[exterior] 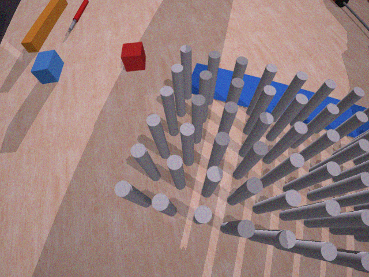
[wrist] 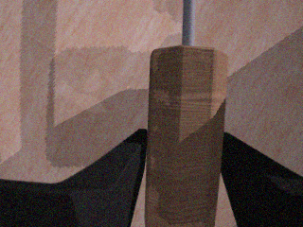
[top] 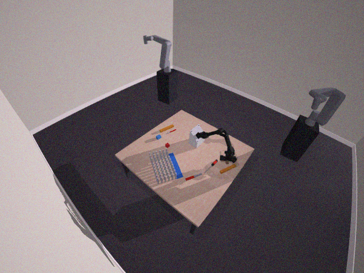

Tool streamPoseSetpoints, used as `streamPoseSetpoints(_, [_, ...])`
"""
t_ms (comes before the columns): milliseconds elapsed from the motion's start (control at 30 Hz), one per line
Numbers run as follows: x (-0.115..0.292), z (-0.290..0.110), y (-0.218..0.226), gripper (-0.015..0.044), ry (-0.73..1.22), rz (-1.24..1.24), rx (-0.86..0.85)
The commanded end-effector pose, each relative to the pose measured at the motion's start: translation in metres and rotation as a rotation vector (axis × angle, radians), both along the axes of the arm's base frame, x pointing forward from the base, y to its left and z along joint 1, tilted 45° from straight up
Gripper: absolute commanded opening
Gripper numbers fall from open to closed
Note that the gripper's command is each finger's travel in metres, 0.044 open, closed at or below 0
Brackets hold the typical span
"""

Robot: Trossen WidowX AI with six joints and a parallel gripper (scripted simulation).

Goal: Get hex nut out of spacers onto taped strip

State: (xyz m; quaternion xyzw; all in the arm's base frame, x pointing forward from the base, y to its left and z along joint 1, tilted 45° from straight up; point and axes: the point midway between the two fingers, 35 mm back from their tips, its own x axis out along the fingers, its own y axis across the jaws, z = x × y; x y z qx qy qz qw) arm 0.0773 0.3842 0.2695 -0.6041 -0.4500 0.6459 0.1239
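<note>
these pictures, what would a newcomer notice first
The dense grid of grey spacers standing near the table's left edge, with the blue strip along the side facing the arm. Then the wrist view: the gripper shut on a wooden handle with a thin grey rod running from its far end.
</note>
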Motion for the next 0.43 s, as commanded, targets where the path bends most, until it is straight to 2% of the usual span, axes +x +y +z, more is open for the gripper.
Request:
streamPoseSetpoints(0, [0.0001, 0.0004, -0.0002, 0.0105, 0.0, 0.0, 0.0])
streamPoseSetpoints(400, [0.0001, 0.0004, -0.0002, 0.042, 0.0, 0.0, 0.0])
